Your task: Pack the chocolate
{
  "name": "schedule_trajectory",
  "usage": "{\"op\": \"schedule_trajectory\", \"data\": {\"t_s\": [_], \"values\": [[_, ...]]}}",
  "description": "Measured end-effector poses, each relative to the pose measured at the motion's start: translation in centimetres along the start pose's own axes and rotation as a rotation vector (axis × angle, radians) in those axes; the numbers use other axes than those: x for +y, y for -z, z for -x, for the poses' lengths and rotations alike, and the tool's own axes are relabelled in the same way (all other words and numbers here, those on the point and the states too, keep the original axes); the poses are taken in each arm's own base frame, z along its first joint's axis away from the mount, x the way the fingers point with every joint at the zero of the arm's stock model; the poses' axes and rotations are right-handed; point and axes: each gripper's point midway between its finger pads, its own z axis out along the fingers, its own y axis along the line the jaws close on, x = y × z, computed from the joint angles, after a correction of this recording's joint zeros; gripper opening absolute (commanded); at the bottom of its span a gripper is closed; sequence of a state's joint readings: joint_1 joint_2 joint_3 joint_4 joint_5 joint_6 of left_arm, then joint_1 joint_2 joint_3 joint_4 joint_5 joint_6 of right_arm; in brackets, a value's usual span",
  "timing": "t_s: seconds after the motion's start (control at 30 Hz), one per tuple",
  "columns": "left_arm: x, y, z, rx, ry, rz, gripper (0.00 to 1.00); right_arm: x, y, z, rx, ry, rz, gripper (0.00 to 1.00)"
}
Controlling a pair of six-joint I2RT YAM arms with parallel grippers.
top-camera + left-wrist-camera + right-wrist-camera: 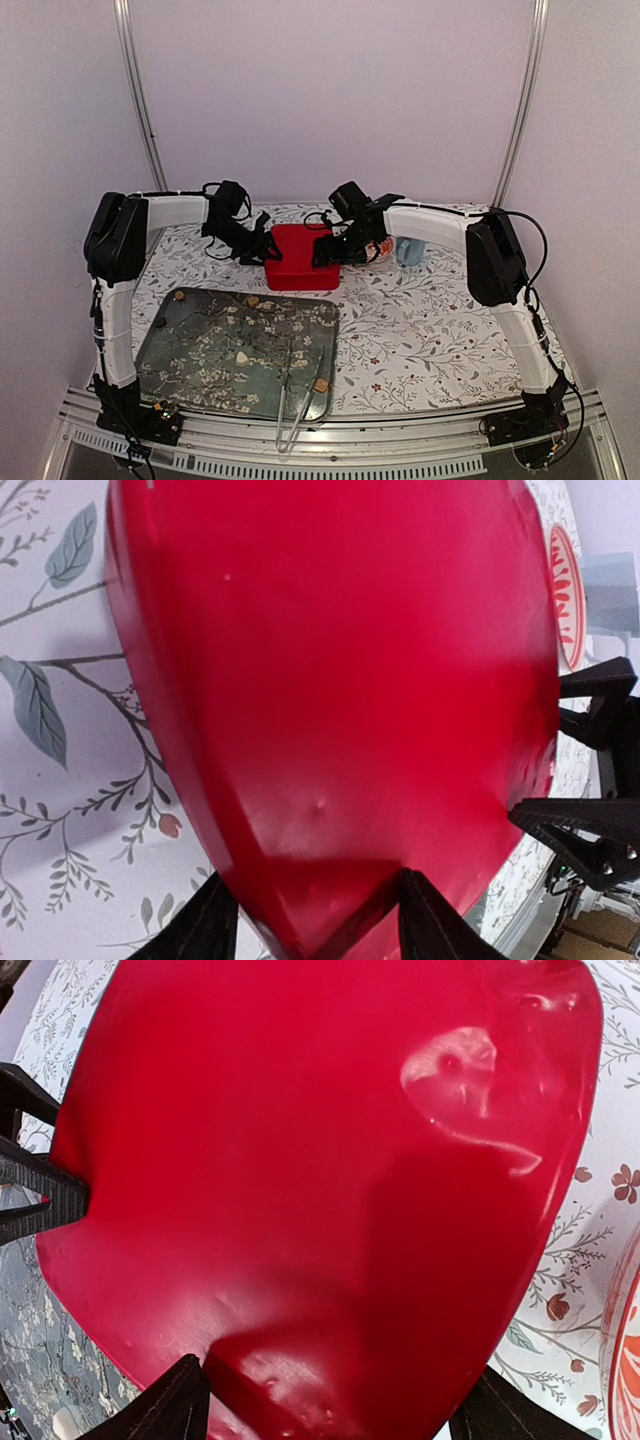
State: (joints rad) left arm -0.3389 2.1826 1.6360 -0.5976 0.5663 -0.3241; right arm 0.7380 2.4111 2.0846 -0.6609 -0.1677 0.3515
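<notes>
A glossy red box (303,256) stands at the back middle of the table and fills both wrist views (330,680) (320,1160). My left gripper (268,246) (318,900) straddles its left corner, one finger over its top, the other off its left edge. From the right, my right gripper (326,250) (335,1390) spans the box's end with wide-set jaws, both fingers against the edges. A few pieces of chocolate lie scattered on the dark floral tray (200,385): a cream-white one (241,357) and caramel-brown ones (252,300) (321,384) (179,295).
Metal tongs (291,405) lie on the tray's near right part, reaching over the table's front edge. A red-and-white patterned bowl (566,595) (626,1360) and a pale blue cup (410,251) stand just right of the box, behind my right gripper.
</notes>
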Motion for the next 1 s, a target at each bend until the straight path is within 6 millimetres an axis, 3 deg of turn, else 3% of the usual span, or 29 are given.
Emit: {"op": "schedule_trajectory", "data": {"t_s": [0.33,0.47,0.67,0.77,0.9,1.0], "values": [[-0.4,0.5,-0.9,-0.007,0.027,0.021,0.36,-0.2,0.0,-0.4,0.015,-0.005,-0.007,0.81],[-0.3,0.7,-0.8,-0.011,0.043,0.031,0.52,-0.2,0.1,-0.6,0.001,-0.005,0.0,0.82],[-0.3,0.4,-1.1,-0.006,0.072,0.048,0.62,-0.1,0.1,-0.7,-0.018,-0.005,0.027,0.82],[-0.5,0.9,-0.1,-0.032,0.067,0.057,0.67,-0.1,0.0,-0.8,-0.017,-0.006,0.042,0.82],[-0.9,2.0,2.9,-0.091,0.062,0.066,0.69,-0.1,0.1,-0.8,-0.013,-0.009,0.053,0.82],[-0.5,1.8,5.6,-0.132,0.061,0.052,0.66,-0.2,0.1,-0.8,-0.008,-0.012,0.059,0.82]]}}
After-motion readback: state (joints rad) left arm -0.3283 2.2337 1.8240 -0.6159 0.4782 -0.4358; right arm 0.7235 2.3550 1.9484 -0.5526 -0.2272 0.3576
